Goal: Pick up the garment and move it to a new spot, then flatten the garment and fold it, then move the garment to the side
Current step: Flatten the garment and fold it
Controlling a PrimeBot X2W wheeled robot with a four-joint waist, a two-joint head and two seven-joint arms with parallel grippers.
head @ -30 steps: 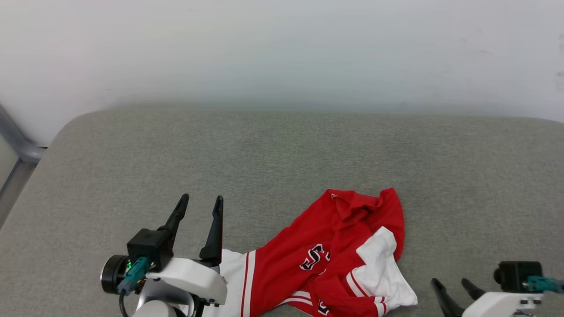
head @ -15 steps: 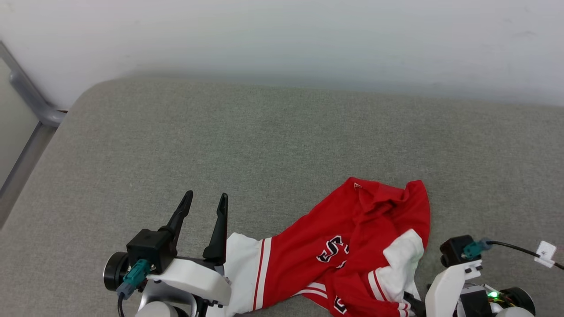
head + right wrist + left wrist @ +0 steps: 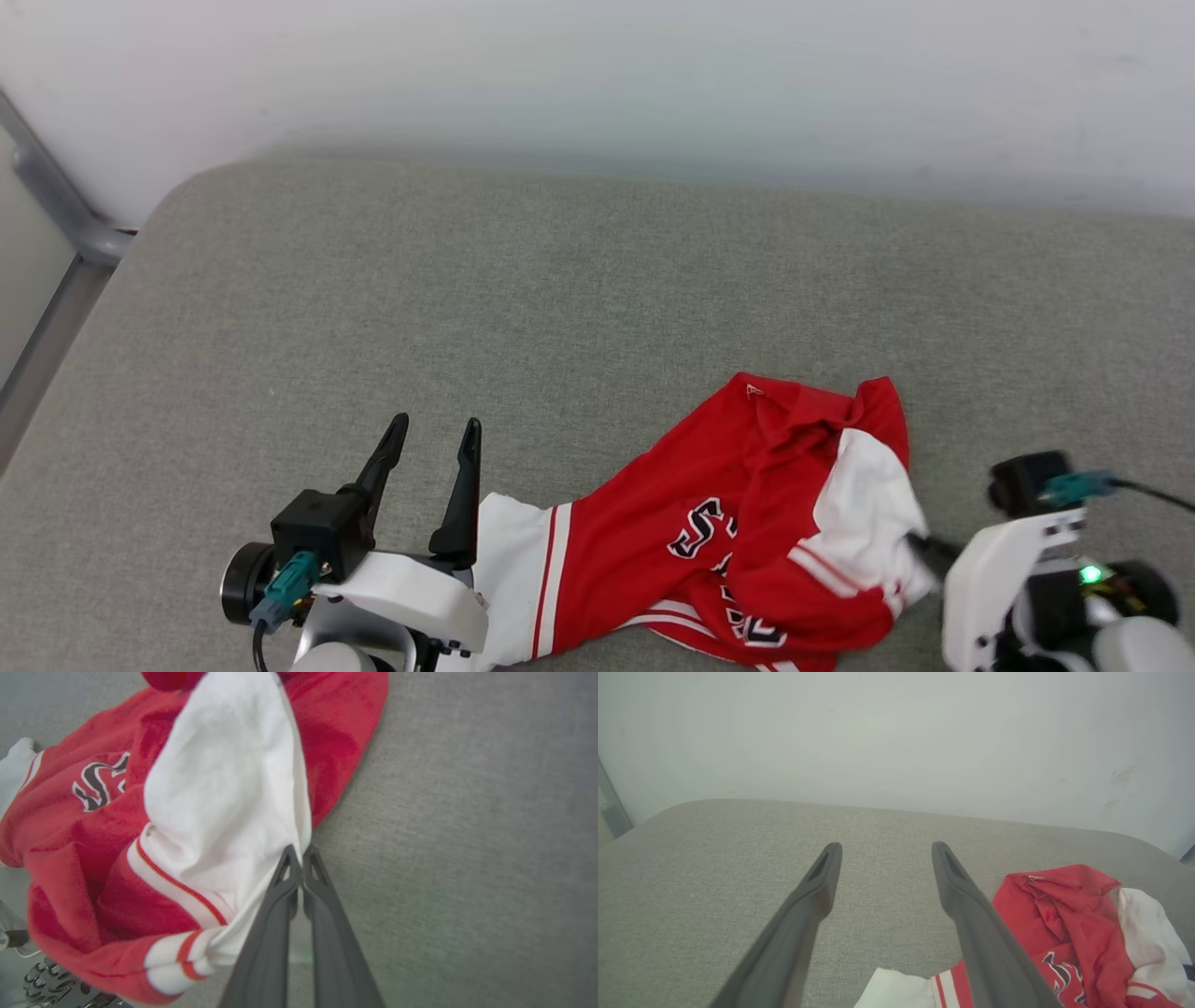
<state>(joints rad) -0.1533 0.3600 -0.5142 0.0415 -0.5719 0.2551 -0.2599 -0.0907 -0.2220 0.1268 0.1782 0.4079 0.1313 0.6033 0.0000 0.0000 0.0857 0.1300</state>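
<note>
Two pincers in play. Left pincer [image 3: 436,425] [image 3: 886,846] sits at the lower left of the head view, fingers spread with nothing between them, just above the white hem end of the garment. Its pose matches 0.5 s ago.

Right pincer [image 3: 920,543] [image 3: 300,850] is at the lower right of the head view. Its fingers are pressed together and clamped on the edge of the garment's white sleeve [image 3: 864,495] [image 3: 224,779]. Half a second ago it was lower, near the bottom edge by the striped cuff. It's now higher and further right.

The crumpled red jersey garment with white sleeves and black white-edged lettering [image 3: 635,523] [image 3: 1064,914] [image 3: 210,788] lies on the grey woven padded surface [image 3: 560,308], lower centre to lower right of the head view.

- The sleeve is now pulled taut toward the right pincer. More white shows, reaching up to the red fold at the top.
- The red body bunches under the sleeve, and the lower lettering is more exposed than before.
- The white hem end hasn't moved.

Pale wall [image 3: 597,84] runs across the top, and a grey metal rail [image 3: 56,215] is at the upper left.
</note>
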